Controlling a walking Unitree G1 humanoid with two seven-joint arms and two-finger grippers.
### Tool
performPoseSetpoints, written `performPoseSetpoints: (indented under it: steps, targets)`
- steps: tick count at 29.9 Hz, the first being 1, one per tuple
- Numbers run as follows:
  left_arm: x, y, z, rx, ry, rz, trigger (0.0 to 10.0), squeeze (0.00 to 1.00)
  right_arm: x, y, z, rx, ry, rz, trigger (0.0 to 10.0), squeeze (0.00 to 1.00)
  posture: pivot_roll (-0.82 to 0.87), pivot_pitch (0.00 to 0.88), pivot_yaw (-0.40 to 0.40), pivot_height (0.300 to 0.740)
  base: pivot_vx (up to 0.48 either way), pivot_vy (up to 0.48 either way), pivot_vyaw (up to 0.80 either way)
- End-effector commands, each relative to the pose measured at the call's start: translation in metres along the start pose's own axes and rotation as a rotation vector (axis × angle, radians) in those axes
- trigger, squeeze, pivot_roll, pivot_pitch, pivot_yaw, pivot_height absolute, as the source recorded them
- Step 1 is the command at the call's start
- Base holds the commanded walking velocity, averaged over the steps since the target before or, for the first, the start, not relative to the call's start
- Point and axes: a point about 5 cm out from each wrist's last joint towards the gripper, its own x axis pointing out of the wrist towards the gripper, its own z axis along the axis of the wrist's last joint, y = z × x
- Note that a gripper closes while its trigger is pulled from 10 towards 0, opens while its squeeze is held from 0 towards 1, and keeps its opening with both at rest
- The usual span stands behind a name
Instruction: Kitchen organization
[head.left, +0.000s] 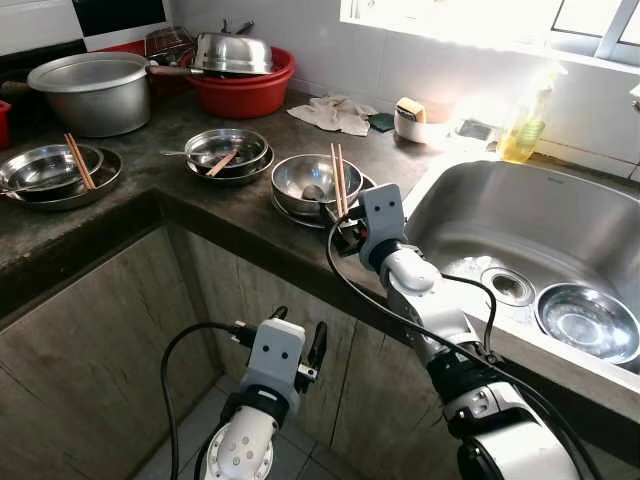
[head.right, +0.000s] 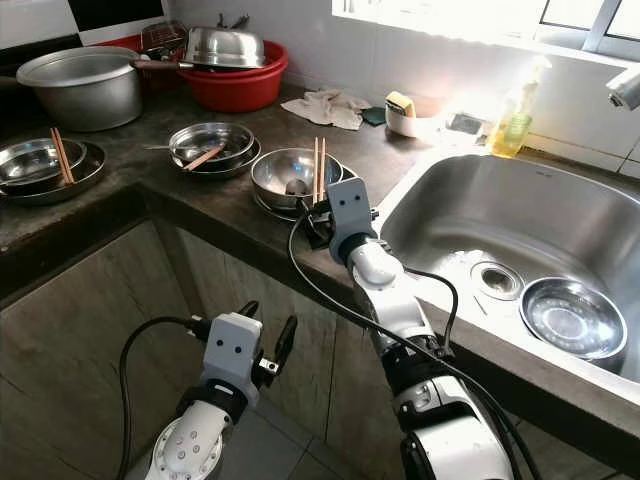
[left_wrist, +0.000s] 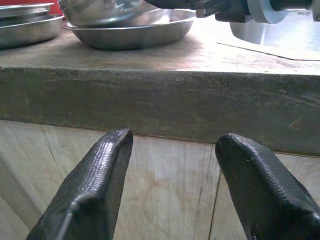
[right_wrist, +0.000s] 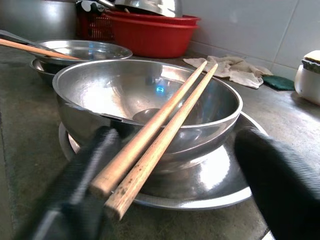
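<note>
The pair of long wooden chopsticks (right_wrist: 165, 125) lies across the rim of the round stainless-steel bowl (head.left: 316, 183), which sits on a shallow steel plate (right_wrist: 210, 187) near the front edge of the dark stone tabletop (head.left: 120, 225), just beside the steel sink (head.left: 520, 225). The right claw (head.left: 345, 238) is at that edge, released, its 2 black fingers (right_wrist: 82, 185) spread to either side of the near ends of the sticks. Their long axis runs almost straight away from the claw, toward the wall, so the tips point into the open gap and a short forward reach would likely bring them between the fingers. The right arm is clearly the nearer one; the left claw (left_wrist: 172, 185) hangs released below the tabletop, facing the wooden cabinet front (left_wrist: 165, 190).
</note>
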Motion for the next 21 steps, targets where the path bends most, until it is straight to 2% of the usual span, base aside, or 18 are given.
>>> performPoseSetpoints:
  steps: [1,21]
  targets:
    - [-0.0003,-0.0007,0.0034,0.003,-0.009,0.003,10.0,0.00,0.0041,-0.0032,0.0070,0.006,-0.030,-0.017,0.0,0.00,0.23,0.053,-0.088,0.740,0.000,0.000,0.00]
    - [0.0002,-0.0002,0.0030,0.001,-0.005,0.005,10.0,0.00,0.0076,-0.0045,0.0101,0.005,-0.045,-0.024,0.0,0.00,0.23,0.056,-0.085,0.740,0.000,0.000,0.00]
